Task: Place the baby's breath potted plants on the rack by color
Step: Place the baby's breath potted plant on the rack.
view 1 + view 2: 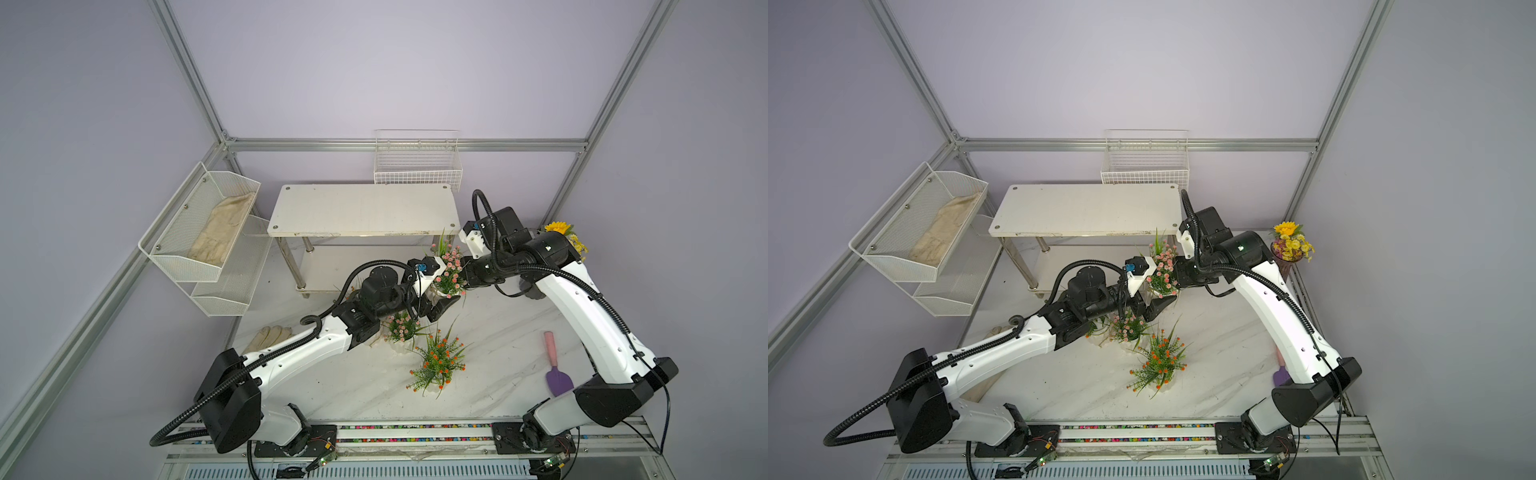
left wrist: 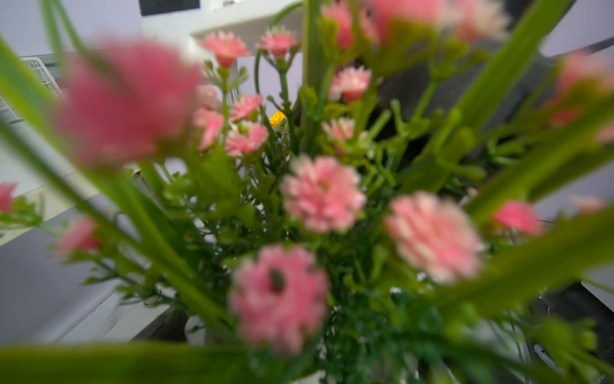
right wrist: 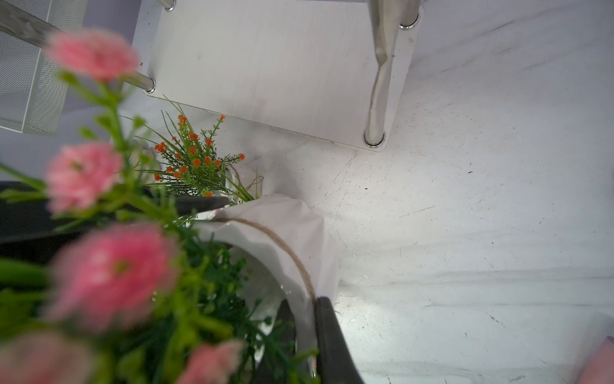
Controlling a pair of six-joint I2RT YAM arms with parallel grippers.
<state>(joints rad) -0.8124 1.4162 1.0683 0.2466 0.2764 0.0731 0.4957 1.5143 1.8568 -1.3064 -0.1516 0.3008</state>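
Observation:
A pink-blossomed baby's breath plant (image 1: 449, 269) (image 1: 1163, 270) hangs off the table by the right front corner of the rack (image 1: 361, 208) (image 1: 1084, 208). My right gripper (image 3: 309, 342) (image 1: 468, 275) is shut on the rim of its white pot (image 3: 292, 229). My left gripper (image 1: 435, 303) (image 1: 1151, 306) is open, its fingers spread just beside and under that pot. In the left wrist view the pink blossoms (image 2: 322, 194) hide the jaws. A second pink plant (image 1: 401, 328) and an orange one (image 1: 438, 363) stand on the table. Another orange plant (image 3: 196, 163) stands under the left arm.
A dark vase of yellow flowers (image 1: 565, 239) stands at the back right. On the right lies a purple trowel (image 1: 557, 372), and a glove (image 1: 266, 336) lies on the left. Mesh wall baskets (image 1: 208, 232) hang on the left wall, and a wire basket (image 1: 417, 164) hangs behind the rack.

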